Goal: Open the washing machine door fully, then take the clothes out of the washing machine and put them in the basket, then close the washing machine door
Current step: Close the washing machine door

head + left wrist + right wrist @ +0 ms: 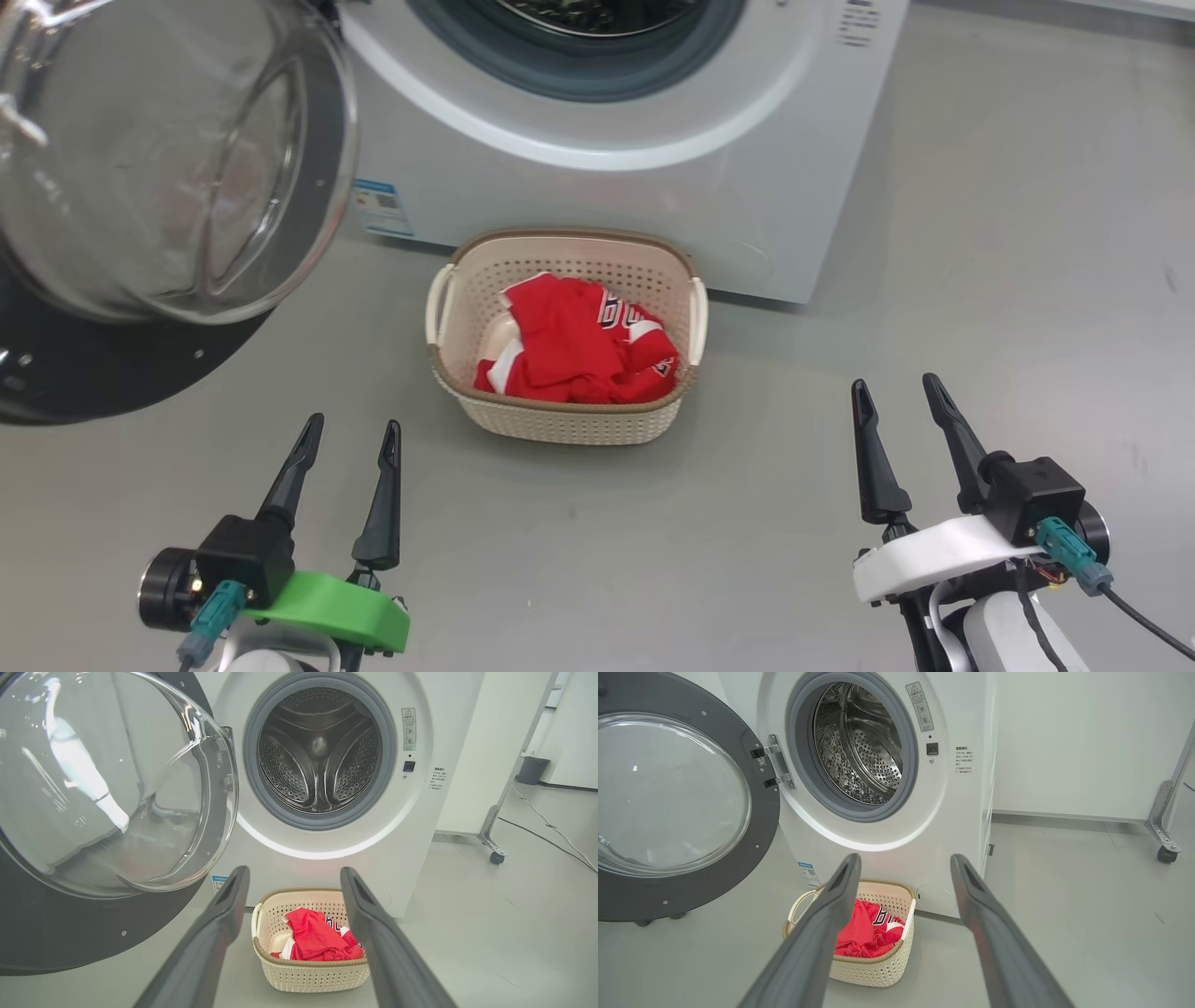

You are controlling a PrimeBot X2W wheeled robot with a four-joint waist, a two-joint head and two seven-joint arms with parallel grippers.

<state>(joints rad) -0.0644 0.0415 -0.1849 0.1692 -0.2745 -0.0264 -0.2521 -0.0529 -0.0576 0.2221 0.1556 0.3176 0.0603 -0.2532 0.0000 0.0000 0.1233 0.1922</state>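
Clothes (569, 350) in basket (560, 425); drum (320, 751) in wrist views

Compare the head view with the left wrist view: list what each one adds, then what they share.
Head view adds: the right tool, open. Left wrist view adds: the steel drum, empty as far as visible, a dark bin and a castor. Shared: the open washing machine door, the washing machine, the basket with the clothes inside, and the open left tool.
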